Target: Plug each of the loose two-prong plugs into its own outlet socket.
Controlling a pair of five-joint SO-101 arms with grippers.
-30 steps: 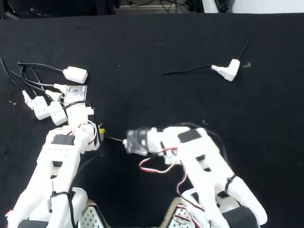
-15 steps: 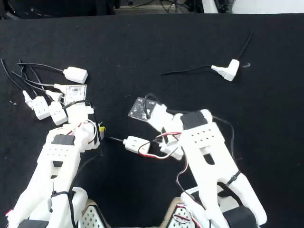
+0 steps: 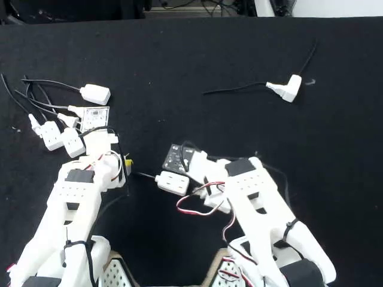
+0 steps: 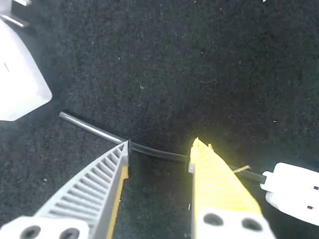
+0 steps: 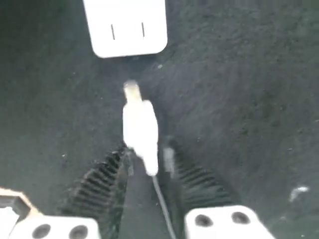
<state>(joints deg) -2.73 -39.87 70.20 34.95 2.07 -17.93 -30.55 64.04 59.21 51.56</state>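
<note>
Now the right gripper (image 5: 147,152) is opening around the rear of a white plug (image 5: 140,124), prongs leading. The plug is lying just short of the socket (image 5: 124,25), not lined up with the two slots, so it doesn't look ready to go straight in. On the socket's cable side, the left gripper (image 4: 158,149) is resting with its fingers spread along the black cable (image 4: 94,130) (gripping nothing), probably to stop the socket sliding away under the push. Well beyond the socket, a second loose plug (image 3: 286,88) is lying on the black cloth (image 3: 197,60), not yet plugged in.
</note>
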